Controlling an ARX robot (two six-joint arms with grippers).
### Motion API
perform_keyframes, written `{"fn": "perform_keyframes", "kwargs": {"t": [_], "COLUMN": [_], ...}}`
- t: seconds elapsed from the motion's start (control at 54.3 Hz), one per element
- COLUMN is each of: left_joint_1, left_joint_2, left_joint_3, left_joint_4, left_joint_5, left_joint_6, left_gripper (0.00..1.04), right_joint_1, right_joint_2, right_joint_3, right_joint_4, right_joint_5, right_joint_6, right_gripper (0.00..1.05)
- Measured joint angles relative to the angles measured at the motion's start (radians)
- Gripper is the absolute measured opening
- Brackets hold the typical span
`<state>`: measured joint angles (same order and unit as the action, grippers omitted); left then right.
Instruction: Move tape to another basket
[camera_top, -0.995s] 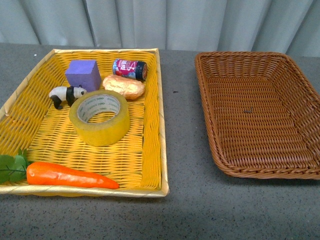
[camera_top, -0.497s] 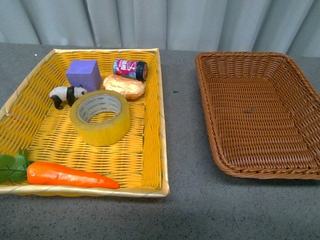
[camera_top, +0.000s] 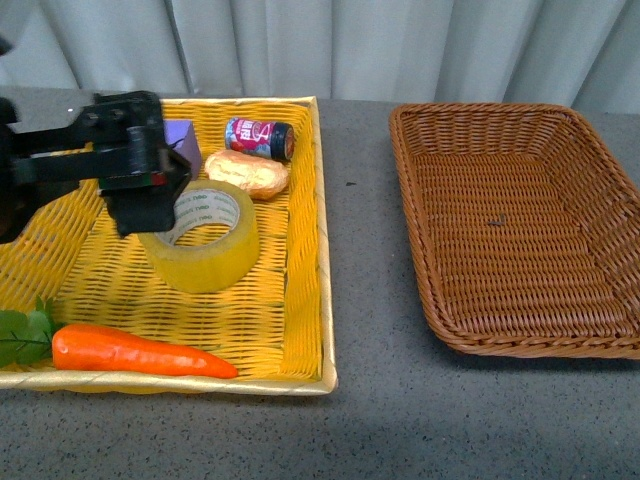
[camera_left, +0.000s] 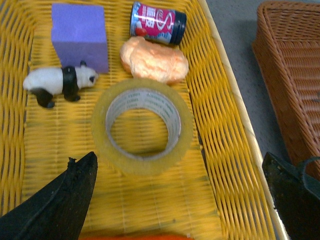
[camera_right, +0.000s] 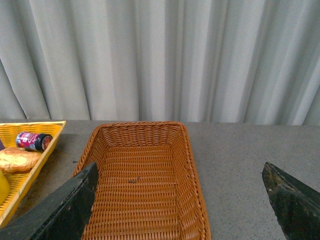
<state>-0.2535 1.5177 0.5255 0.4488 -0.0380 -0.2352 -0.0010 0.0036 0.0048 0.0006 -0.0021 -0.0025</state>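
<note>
The tape (camera_top: 218, 255) lay flat, hole upward, in the middle of the yellow tray (camera_top: 325, 300), and not in the brown basket (camera_top: 420, 250), which stood apart from the tray on the grey tabletop (camera_top: 365, 300). The left pincer (camera_top: 150, 210) hung over the tape's far-left part. In the left wrist view its two fingers were spread wide, one on each side of the roll, and they held nothing. The right pincer (camera_right: 180, 200) was also wide open and empty, held back on the near side of the basket.

Just beside the tape were a bread roll (camera_top: 248, 172) and a toy panda (camera_left: 60, 82). A purple block (camera_left: 80, 35) and a small can (camera_top: 258, 137) lay further back, and a carrot (camera_top: 140, 352) lay at the near edge.

I think the danger was in the descent. A finger could land on the bread or push the panda. If the pincer closed off-centre, the smooth round roll could slip out, or catch on the tray's rim while being carried across.
</note>
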Motion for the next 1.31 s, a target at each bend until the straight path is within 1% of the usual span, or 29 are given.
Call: {"fn": "perform_keyframes", "kwargs": {"t": [0.055, 0.092, 0.258, 0.405, 0.479, 0.589, 0.792, 1.105, 1.142, 1.216, 1.234, 1.308], "left_joint_1": [-0.003, -0.003, 0.021, 0.046, 0.057, 0.071, 0.076, 0.077, 0.077, 0.079, 0.08, 0.08], "left_joint_2": [0.071, 0.108, 0.305, 0.386, 0.414, 0.443, 0.471, 0.521, 0.525, 0.53, 0.532, 0.534], "left_joint_3": [0.055, 0.092, 0.27, 0.348, 0.368, 0.404, 0.437, 0.486, 0.491, 0.502, 0.505, 0.513], "left_joint_4": [0.0, -0.026, -0.174, -0.251, -0.251, -0.302, -0.401, -0.45, -0.454, -0.463, -0.463, -0.471], "left_joint_5": [-0.007, -0.001, -0.039, -0.074, -0.114, -0.124, -0.126, -0.123, -0.124, -0.12, -0.12, -0.121], "left_joint_6": [0.008, 0.004, -0.038, -0.057, -0.058, -0.06, -0.07, -0.1, -0.103, -0.112, -0.114, -0.116], "left_gripper": [0.98, 0.98, 0.98, 0.98, 0.98, 0.98, 0.98, 0.98, 0.96, 0.86, 0.8, 0.64], "right_joint_1": [0.0, 0.0, 0.0, 0.0, 0.0, 0.0, 0.0, 0.0, 0.0, 0.0, 0.0, 0.0], "right_joint_2": [0.0, 0.0, 0.0, 0.0, 0.0, 0.0, 0.0, 0.0, 0.0, 0.0, 0.0, 0.0], "right_joint_3": [0.0, 0.0, 0.0, 0.0, 0.0, 0.0, 0.0, 0.0, 0.0, 0.0, 0.0, 0.0], "right_joint_4": [0.0, 0.0, 0.0, 0.0, 0.0, 0.0, 0.0, 0.0, 0.0, 0.0, 0.0, 0.0], "right_joint_5": [0.0, 0.0, 0.0, 0.0, 0.0, 0.0, 0.0, 0.0, 0.0, 0.0, 0.0, 0.0], "right_joint_6": [0.0, 0.0, 0.0, 0.0, 0.0, 0.0, 0.0, 0.0, 0.0, 0.0, 0.0, 0.0], "right_gripper": [0.96, 0.96, 0.96, 0.96, 0.96, 0.96, 0.96, 0.96, 0.96, 0.96, 0.96, 0.96]}}
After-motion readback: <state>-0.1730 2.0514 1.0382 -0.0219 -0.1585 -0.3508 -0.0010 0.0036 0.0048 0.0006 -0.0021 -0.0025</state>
